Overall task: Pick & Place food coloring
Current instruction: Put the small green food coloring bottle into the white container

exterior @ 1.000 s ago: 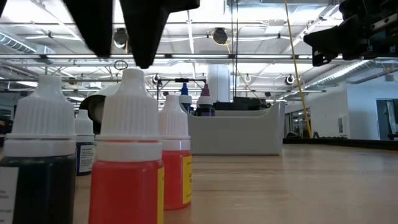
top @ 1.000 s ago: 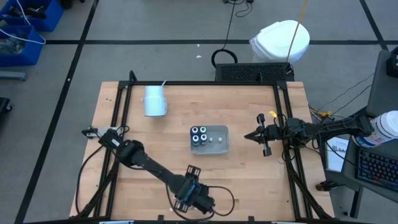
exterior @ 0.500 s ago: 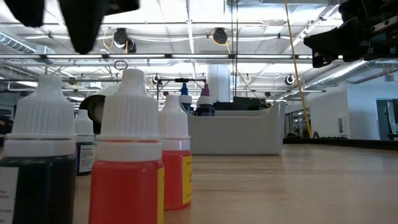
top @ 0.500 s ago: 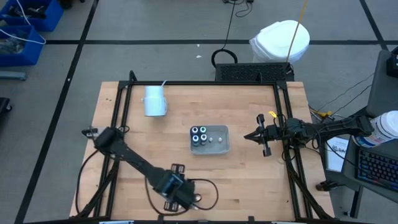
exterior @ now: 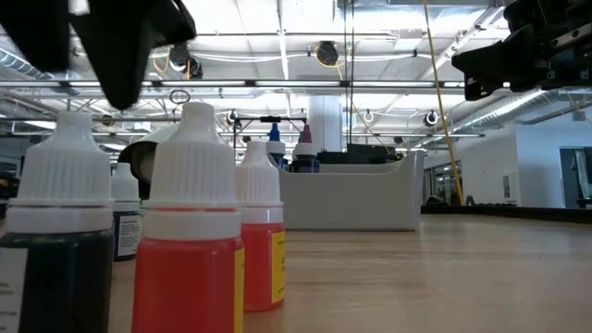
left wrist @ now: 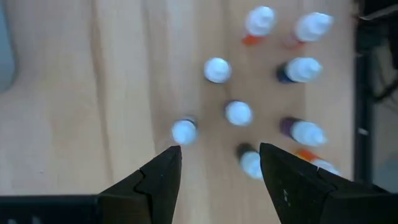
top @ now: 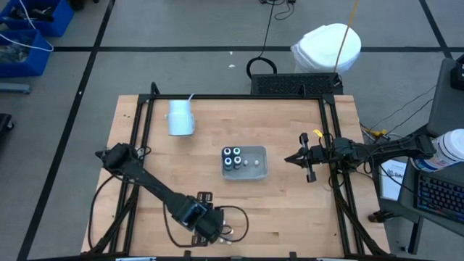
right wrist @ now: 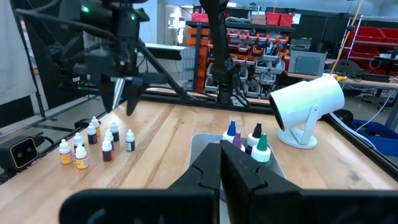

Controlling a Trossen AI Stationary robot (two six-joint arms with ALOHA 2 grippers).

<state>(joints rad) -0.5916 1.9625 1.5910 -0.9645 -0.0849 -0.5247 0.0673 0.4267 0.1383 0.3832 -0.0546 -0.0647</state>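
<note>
Your left gripper (left wrist: 217, 168) hangs point-down over the cluster of small food coloring bottles (left wrist: 238, 114) at the near edge of the table (top: 290, 210), its two fingers spread and holding nothing; from the wrist camera the white caps sit just beyond the open tips, one (left wrist: 184, 132) close off the end of one finger, another (left wrist: 251, 163) close by the other. That stance reads as a top-down approach: the fingers are parted so they can drop either side of a single cap, and the bottles stand upright with a little bare wood between them, which leaves room for that. The grey tray (top: 261, 172) waits at mid-table with four dark, teal-topped bottles (top: 233, 157) already standing in one end and room left in the other end, so it looks to be where the small ones are bound. Your right gripper (top: 291, 157) is parked at the table's right edge, fingers clenched on nothing, level and pointing toward the tray, well apart from the work. A small white lamp stands on its mount near the far left corner, out of the way. In the table-height view the nearest red-bodied bottle (exterior: 192, 250) stands below and to the right of the dark fingers.
</note>
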